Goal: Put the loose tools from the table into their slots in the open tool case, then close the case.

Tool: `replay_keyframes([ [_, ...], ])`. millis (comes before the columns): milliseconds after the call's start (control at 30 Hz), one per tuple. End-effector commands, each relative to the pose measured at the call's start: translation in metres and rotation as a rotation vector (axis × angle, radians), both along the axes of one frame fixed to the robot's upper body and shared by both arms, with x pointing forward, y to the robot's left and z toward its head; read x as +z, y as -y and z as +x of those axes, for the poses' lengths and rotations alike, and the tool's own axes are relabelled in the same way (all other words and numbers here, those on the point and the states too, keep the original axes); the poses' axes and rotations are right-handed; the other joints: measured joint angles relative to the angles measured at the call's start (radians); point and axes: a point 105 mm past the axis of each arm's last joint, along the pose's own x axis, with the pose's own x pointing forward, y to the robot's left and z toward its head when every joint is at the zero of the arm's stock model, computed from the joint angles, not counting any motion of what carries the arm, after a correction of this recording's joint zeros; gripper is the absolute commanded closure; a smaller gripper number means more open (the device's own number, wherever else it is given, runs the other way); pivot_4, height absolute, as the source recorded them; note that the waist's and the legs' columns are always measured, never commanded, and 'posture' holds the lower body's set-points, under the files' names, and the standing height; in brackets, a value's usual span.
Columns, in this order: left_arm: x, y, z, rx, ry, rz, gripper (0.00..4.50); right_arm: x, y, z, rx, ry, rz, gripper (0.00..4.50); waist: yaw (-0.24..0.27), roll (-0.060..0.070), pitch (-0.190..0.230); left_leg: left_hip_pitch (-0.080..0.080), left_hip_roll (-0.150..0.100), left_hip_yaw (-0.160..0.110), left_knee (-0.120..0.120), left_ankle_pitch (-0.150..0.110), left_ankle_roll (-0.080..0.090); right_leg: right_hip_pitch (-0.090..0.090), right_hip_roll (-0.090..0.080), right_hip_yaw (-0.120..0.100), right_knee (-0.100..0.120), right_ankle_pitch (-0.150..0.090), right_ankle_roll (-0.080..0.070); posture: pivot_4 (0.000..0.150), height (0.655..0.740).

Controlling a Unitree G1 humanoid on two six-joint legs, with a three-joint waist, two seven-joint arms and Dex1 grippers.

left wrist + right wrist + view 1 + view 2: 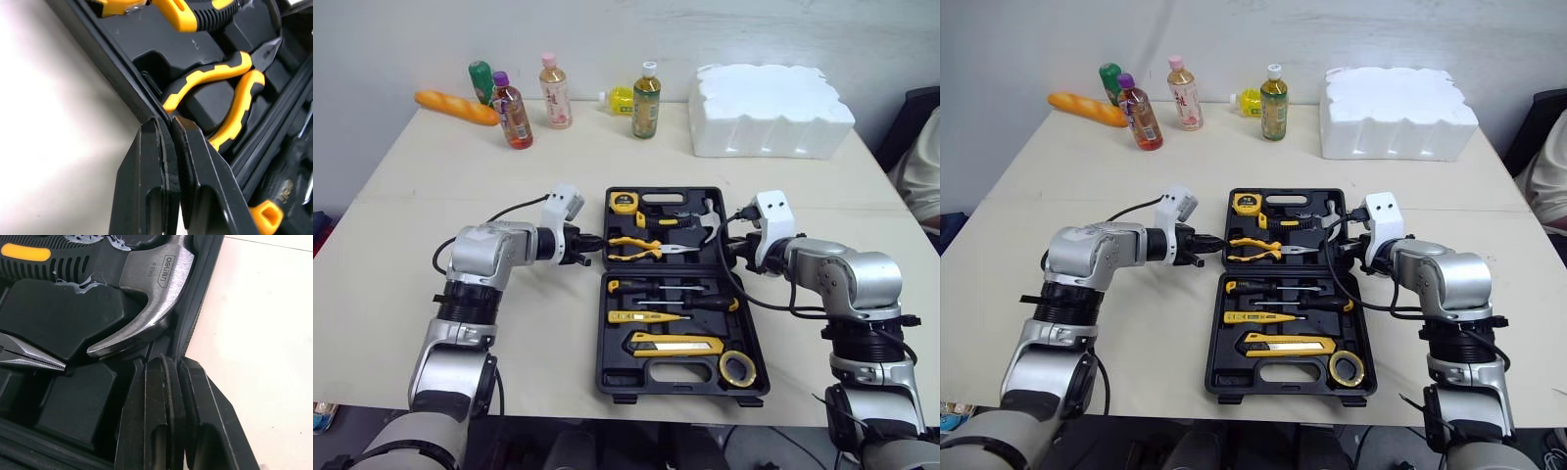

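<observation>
From the head camera, the black tool case (617, 380) lies open and flat near the front middle of the pale table (431, 176). Its far half holds a yellow tape measure (625, 202), a hammer (690, 223) and yellow-handled pliers (641, 247). Its near half holds two screwdrivers (677, 286), a yellow tester pen (641, 316), a utility knife (675, 343) and a roll of tape (737, 367). Every tool sits in a moulded slot. The left gripper (592, 245) points inward at the left edge of the far half, level with the pliers' handles. The right gripper (736, 247) points inward at the right edge of the same half, just below the hammer's head. Along the table's far side stand several drink bottles (512, 113) beside a bread loaf (455, 106), and a white foam block (769, 110) sits to their right.

In the left wrist view, the two black fingers (146, 176) are pressed together with only a thin seam between the pads and nothing visibly held. Their tips meet the outer rim of the case, with bare table on one side and the pliers' handles in their recess on the other. A screwdriver handle shows past the hinge.

In the right wrist view, that gripper's jaws are likewise closed pad to pad and hold no tool. Their tips rest against the case's rim where it borders the table. The hammer's steel claw lies in its slot just beyond the tips, and the pliers' nose points in from the side.
</observation>
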Motion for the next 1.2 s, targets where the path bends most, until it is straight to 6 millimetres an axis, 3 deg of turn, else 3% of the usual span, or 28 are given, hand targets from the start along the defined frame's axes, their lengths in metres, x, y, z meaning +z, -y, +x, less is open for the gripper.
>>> replay_keyframes([
  [33,-0.002,0.015,-0.007,-0.004,-0.146,-0.069,3.01,0.008,-0.018,-0.004,0.068,0.034,0.021,4.50,-0.003,0.000,0.000,0.000,0.000,0.000,0.000,0.000,0.000,-0.001,0.000,0.000,0.000,0.000,0.000,0.150,0.7400],
  [133,-0.003,0.021,-0.011,0.012,-0.229,-0.105,1.66,0.007,-0.017,-0.005,0.059,0.033,0.022,4.50,-0.011,0.000,0.001,-0.003,0.000,0.000,0.000,0.000,0.000,-0.004,0.000,0.000,0.001,0.000,0.000,0.150,0.7400],
  [400,-0.012,0.012,-0.002,0.088,-0.216,-0.021,1.66,0.006,-0.014,-0.006,0.039,0.034,0.019,4.50,-0.010,0.000,0.001,-0.003,0.000,0.000,-0.001,0.000,-0.001,-0.004,0.000,0.000,0.001,0.000,0.000,0.150,0.7400],
  [600,-0.017,0.014,0.000,0.085,-0.196,0.020,3.52,0.008,-0.013,-0.006,0.033,0.041,0.018,4.50,-0.012,0.000,0.001,-0.002,0.000,0.000,-0.001,0.001,-0.001,-0.004,0.000,0.000,0.001,0.000,0.000,0.150,0.7400],
  [667,-0.019,0.016,-0.002,0.075,-0.198,0.025,3.82,0.009,-0.014,-0.006,0.032,0.044,0.018,4.50,-0.013,0.000,0.000,-0.001,0.000,0.001,-0.002,0.001,-0.001,-0.003,0.000,0.000,0.001,0.000,0.000,0.150,0.7400],
  [1033,-0.013,0.028,-0.005,0.015,-0.158,-0.005,4.02,0.020,-0.024,-0.008,0.055,0.103,0.036,4.50,-0.013,0.001,0.000,0.006,0.000,0.006,-0.013,0.006,-0.005,-0.004,-0.001,0.000,0.000,0.000,0.000,0.150,0.7400],
  [1200,0.024,0.038,0.006,-0.018,0.050,-0.098,4.19,0.038,-0.032,-0.004,0.104,0.262,-0.047,4.50,-0.013,0.002,0.001,0.006,0.000,0.006,-0.013,0.008,-0.006,-0.004,-0.001,0.001,-0.002,0.000,0.000,0.150,0.7400],
])
